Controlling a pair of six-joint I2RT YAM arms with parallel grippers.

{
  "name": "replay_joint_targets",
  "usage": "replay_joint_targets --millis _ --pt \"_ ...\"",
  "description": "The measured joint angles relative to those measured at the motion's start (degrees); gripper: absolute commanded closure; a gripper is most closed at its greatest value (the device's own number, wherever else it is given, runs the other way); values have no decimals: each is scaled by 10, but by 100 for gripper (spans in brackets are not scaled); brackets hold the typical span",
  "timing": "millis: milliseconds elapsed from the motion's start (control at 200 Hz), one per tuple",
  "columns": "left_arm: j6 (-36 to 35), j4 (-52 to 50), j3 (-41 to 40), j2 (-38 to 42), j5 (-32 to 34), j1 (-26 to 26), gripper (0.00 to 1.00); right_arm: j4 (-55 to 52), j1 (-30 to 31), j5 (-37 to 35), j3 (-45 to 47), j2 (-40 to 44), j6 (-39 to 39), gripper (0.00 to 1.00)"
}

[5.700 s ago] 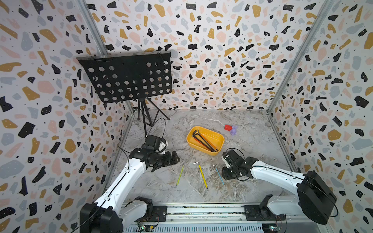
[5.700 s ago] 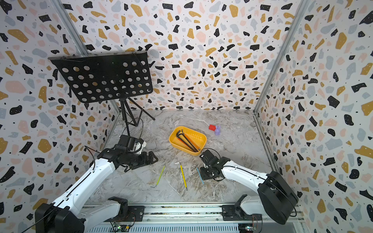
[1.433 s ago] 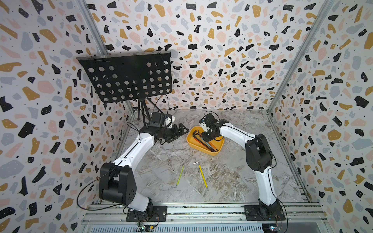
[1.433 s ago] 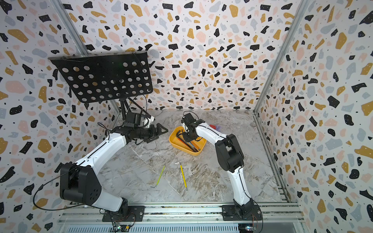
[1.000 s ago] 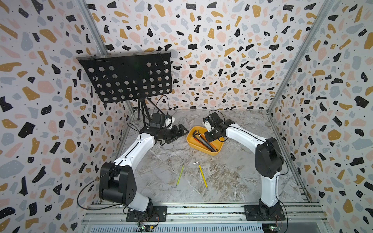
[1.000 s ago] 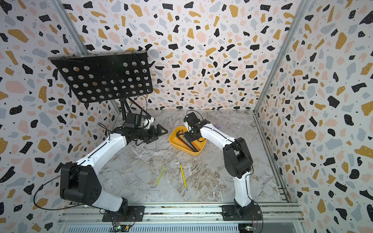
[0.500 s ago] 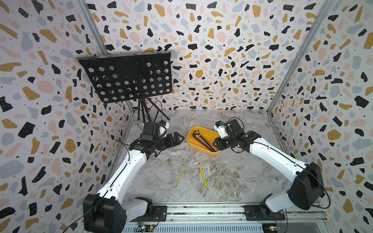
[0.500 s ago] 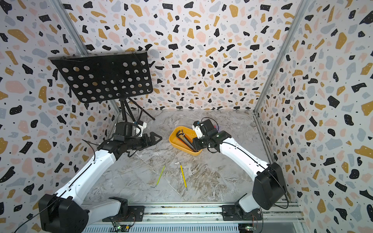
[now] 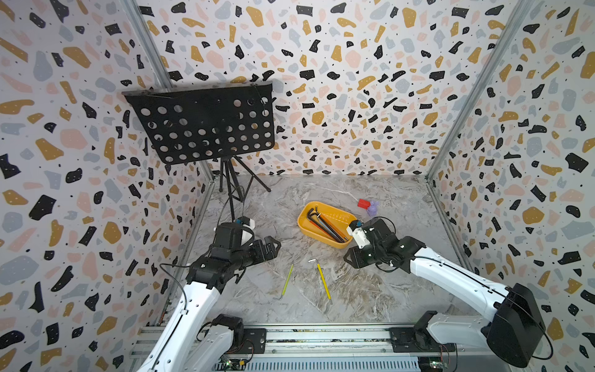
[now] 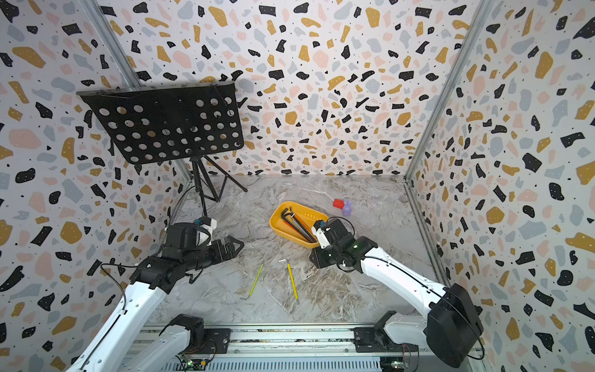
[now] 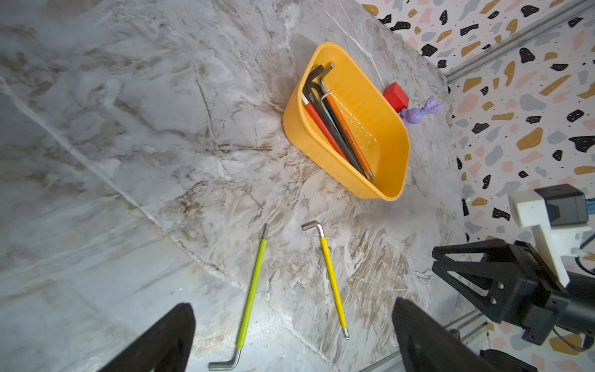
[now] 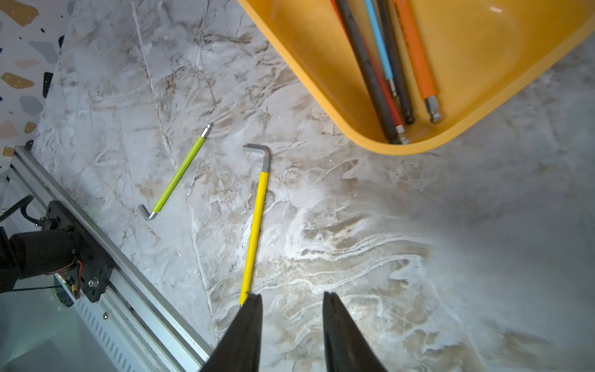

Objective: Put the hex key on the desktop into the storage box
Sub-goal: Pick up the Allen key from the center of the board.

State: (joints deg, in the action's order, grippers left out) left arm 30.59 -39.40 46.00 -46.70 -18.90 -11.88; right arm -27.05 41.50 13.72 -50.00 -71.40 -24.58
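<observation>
Two hex keys lie on the desktop (image 9: pixel 370 290) in both top views: a yellow-sleeved hex key (image 9: pixel 323 281) (image 10: pixel 292 281) and a lime-green hex key (image 9: pixel 286 281) (image 10: pixel 256 280). The yellow-orange storage box (image 9: pixel 336 215) (image 10: pixel 309 215) behind them holds several hex keys (image 9: pixel 326 225). My right gripper (image 9: pixel 349 257) (image 12: pixel 291 306) hovers open and empty just in front of the box; one fingertip overlaps the yellow hex key's (image 12: pixel 256 225) long end in the right wrist view. My left gripper (image 9: pixel 273 244) (image 11: pixel 289 335) is wide open and empty, left of both keys.
A small red block (image 9: pixel 363 203) and a purple toy (image 9: pixel 373 207) sit behind the box. A black perforated music stand (image 9: pixel 206 125) rises at the back left. An aluminium rail (image 9: pixel 322 338) runs along the front edge. Patterned walls close three sides.
The right gripper has come out of the box and drawn back toward the front, lower over the desktop, opening slightly. The left arm has pulled back too. A blue key now lies in the box.
</observation>
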Motion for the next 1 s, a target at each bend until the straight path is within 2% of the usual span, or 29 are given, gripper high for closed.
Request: replay_joint_targets --millis 300,516,806,1001 --pt "-1 -20 0 -18 10 0 0 49 72 -33 35 -21 -50 57" --pt "-7 -26 0 -21 10 0 0 68 101 -71 37 -42 -83 57" --pt "-11 -26 0 -58 -1 0 0 35 143 -119 -18 -112 -102 56" --pt "-11 -22 0 -73 -16 0 0 35 174 -134 -22 -150 -123 57"
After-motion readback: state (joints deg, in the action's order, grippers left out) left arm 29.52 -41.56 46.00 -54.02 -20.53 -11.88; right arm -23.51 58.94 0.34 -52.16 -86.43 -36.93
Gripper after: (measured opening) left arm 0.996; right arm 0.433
